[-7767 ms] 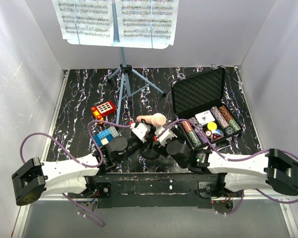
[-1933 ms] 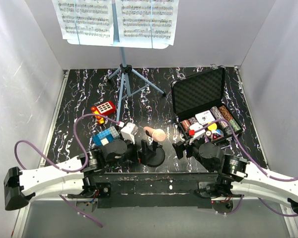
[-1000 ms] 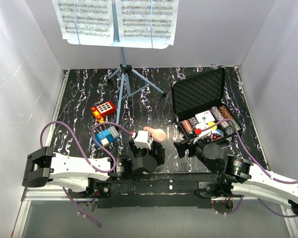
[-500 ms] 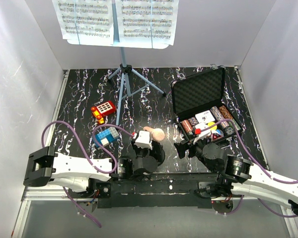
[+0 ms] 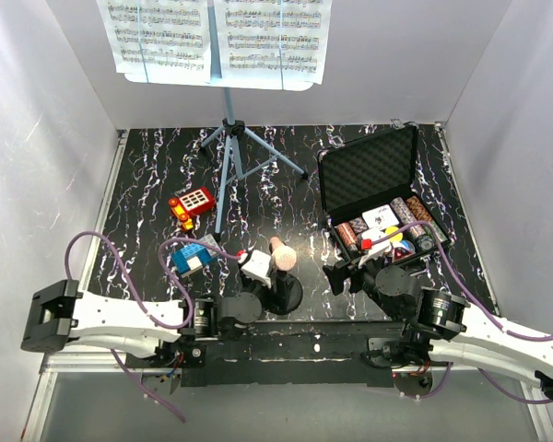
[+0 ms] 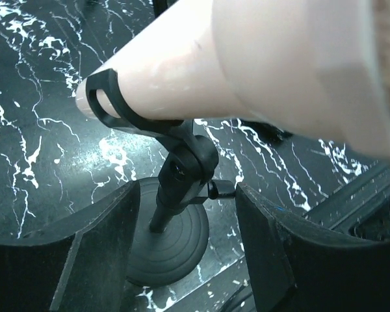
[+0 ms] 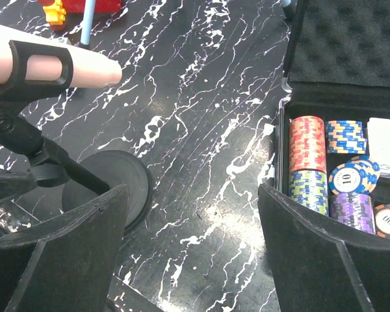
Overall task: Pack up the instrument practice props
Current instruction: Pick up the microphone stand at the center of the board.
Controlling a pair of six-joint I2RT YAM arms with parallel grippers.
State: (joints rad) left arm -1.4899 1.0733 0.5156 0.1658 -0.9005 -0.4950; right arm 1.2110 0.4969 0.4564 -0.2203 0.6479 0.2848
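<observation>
The microphone [image 5: 279, 257] has a pale pink head [image 6: 247, 71] held in a black clip. It stands on its black round base [image 6: 166, 250] near the table's front middle. My left gripper [image 5: 271, 279] [image 6: 188, 234] is open, with one finger on each side of the stand's stem [image 6: 175, 192]. The side knob nearly touches the right finger and a gap shows on the left. My right gripper [image 5: 336, 276] [image 7: 192, 227] is open and empty over bare table between the base [image 7: 110, 185] and the case. The light-blue music stand [image 5: 226, 175] holds white sheet-music pages [image 5: 166, 37] at the back.
An open black foam-lined case [image 5: 369, 175] of poker chips [image 7: 305, 146] sits at the right. A red toy phone [image 5: 192, 203] and a blue block toy [image 5: 192, 258] lie left of the tripod legs. White walls enclose the table.
The left gripper's jaws have widened around the stand's stem. The microphone's head has swung from pointing right to pointing toward the front, and the left arm has drawn back. The right arm has moved up and to the right.
</observation>
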